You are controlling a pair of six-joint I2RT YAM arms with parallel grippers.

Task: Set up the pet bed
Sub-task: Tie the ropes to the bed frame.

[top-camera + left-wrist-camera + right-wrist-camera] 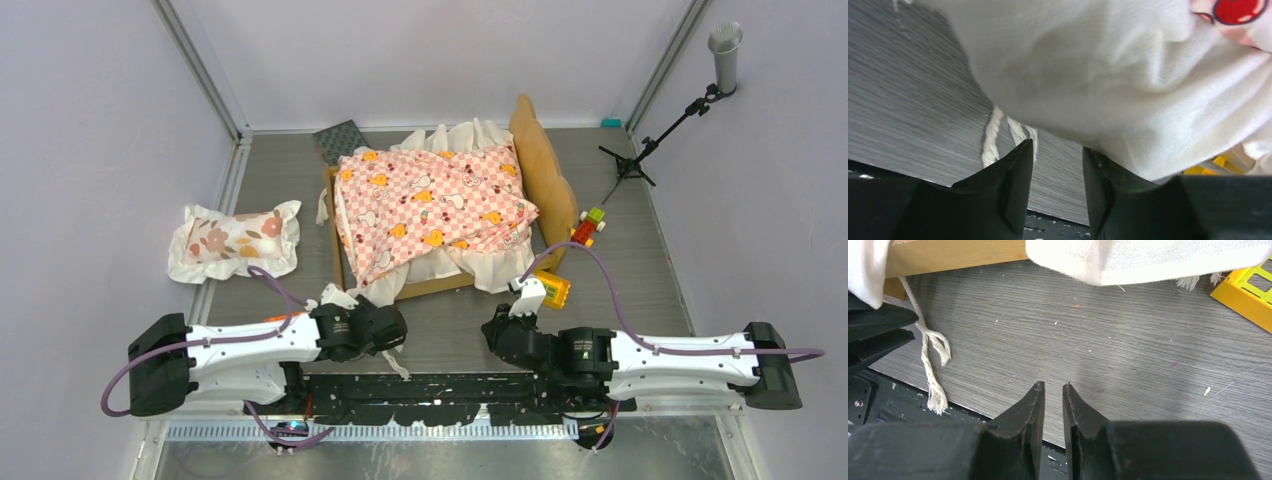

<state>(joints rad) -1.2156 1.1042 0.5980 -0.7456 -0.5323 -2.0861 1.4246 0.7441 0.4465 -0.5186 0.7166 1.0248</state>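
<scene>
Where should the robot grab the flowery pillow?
Pinch the flowery pillow by the white ruffle along its near edge, coming down from the robot's side. It lies flat, and that thin frill probably pinches more easily than the puffy middle.

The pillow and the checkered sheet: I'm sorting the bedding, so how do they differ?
The pillow shows big brown flowers on white; the sheet has pink checks with small yellow figures. The pillow is much smaller than the sheet. The pillow lies at the left edge of the table, apart from the bed; the sheet is draped over the bed. Both have white ruffled edges.
</scene>
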